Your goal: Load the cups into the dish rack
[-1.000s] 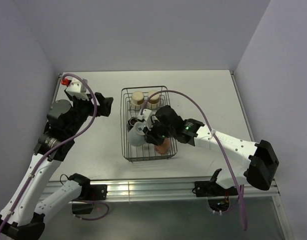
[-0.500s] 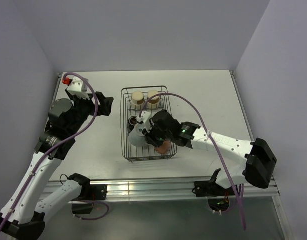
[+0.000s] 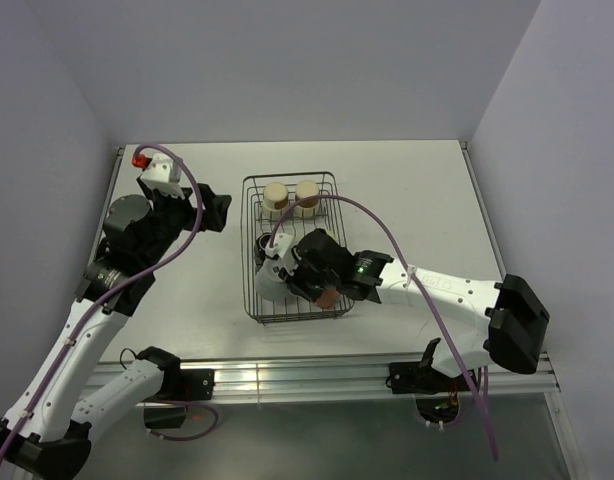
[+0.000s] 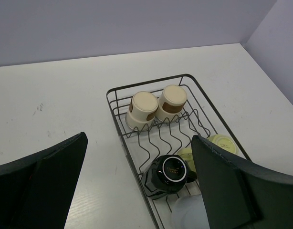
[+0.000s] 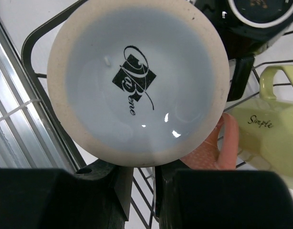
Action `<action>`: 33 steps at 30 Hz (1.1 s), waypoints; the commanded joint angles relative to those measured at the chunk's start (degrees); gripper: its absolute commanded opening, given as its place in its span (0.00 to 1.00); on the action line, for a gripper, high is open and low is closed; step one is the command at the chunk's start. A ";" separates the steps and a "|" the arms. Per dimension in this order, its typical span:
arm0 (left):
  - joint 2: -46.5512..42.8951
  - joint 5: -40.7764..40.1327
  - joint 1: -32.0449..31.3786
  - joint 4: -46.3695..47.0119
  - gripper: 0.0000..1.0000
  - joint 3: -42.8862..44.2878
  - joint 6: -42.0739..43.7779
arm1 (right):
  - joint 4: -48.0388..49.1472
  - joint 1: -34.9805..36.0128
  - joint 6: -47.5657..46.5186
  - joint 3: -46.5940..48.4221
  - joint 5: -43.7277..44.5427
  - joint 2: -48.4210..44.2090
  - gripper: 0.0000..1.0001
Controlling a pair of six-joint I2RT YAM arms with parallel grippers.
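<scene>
I'm holding the blue cup (image 5: 137, 81) over the rack (image 3: 291, 177).
Right fingers (image 5: 103, 191) are pinching it, left fingers (image 4: 51, 176) gaping wide; next needs lowering, then releasing.

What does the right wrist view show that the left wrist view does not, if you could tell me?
Only the right wrist view shows the printed logo under the pale blue-grey cup and part of the salmon-pink mug. Only the left wrist view shows the two tan tumblers at the far end of the dish rack. Both show the black mug, the yellow mug and the rack's wires.
</scene>
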 commanded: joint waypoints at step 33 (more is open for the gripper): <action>-2.13 -0.99 0.15 5.46 0.99 -5.04 1.17 | 4.59 3.17 -0.79 1.10 5.45 7.03 0.00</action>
